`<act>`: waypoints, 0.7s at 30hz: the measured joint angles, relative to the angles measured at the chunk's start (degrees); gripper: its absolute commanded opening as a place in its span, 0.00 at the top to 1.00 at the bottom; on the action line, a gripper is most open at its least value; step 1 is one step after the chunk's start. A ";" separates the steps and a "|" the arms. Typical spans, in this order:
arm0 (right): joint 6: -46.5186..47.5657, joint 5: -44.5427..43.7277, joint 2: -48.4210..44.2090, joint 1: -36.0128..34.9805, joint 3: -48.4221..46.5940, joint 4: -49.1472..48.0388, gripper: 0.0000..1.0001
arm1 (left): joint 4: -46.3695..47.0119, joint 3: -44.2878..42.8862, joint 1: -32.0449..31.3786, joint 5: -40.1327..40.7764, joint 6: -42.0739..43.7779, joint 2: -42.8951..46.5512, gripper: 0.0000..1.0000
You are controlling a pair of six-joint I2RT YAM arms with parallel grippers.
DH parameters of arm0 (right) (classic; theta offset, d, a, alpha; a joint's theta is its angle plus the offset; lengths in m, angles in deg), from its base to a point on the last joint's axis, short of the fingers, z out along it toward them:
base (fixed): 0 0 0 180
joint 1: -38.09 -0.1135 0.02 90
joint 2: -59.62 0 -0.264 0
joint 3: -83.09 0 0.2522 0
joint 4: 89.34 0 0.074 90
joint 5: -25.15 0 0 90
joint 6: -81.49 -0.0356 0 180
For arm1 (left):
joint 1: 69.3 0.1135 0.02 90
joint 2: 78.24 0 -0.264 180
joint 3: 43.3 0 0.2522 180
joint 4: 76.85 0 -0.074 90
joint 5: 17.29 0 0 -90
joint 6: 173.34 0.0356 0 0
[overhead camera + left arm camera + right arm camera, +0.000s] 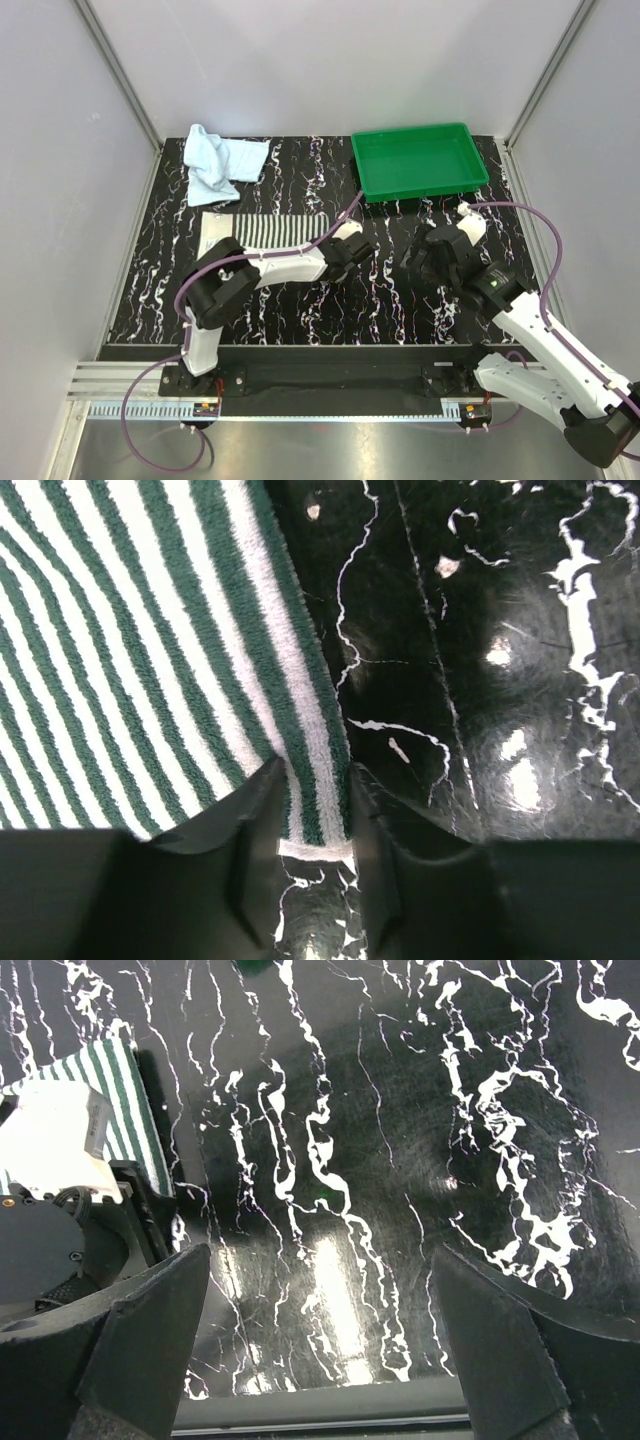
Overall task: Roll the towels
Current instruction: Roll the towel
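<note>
Since my left gripper (315,780) pinches narrow on striped towel (130,650) corner: I roll slowly, evenly.
Right gripper (320,1260): wide, empty.

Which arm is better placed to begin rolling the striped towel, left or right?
Left. The left end effector straddles the striped towel at its corner edge. The right end effector is wide open above the bare table, with that towel off to its side.
</note>
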 measured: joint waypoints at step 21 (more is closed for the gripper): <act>-2.82 1.33 -0.26 0.11 0.13 1.42 0.08 | 15.06 26.45 -14.19 -7.02 -3.63 21.68 1.00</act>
